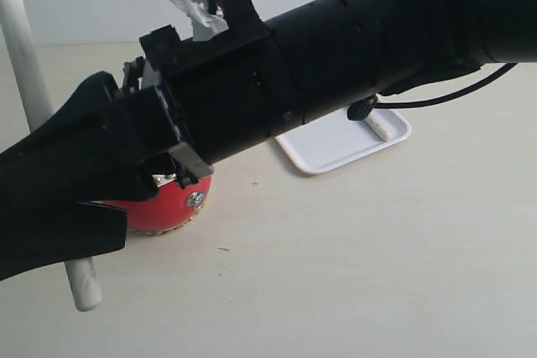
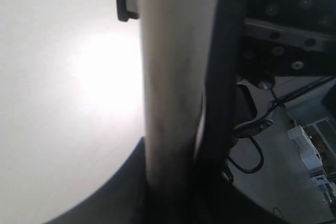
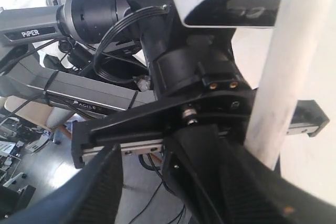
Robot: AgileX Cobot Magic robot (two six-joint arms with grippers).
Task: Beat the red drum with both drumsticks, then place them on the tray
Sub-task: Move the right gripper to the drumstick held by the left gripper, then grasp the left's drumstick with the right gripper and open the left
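One drumstick [image 1: 23, 64] leans at the far left of the exterior view. Its rounded lower end is well above the table [image 1: 352, 291], at 8 o'clock from the red drum [image 1: 164, 207]. What looks like your left gripper [image 1: 59, 199] is pinched onto it with the jaws nearly together. In the left wrist view the stick fills the frame and looks clamped tight.

The drum is half hidden under the black forearm [image 1: 336, 48], just beside the held stick. The tray [image 1: 336, 153] lies at 2 o'clock from the drum, well apart and partly covered by that forearm. A pale strip along its far edge could be rim or stick; you cannot tell.

Your right gripper [image 3: 149, 192] shows only as dark fingers, with a white stick [image 3: 283, 66] passing beside them. They do not grip it.

Watch these risks:
- The forearm blocks your view of the drum, so a swing toward 2 o'clock could clip it and shove it.
- The stick's long free end could catch the table.
- The arms are working close together and could knock each other.
- A tilted release over the tray's low rim could let the stick roll out.
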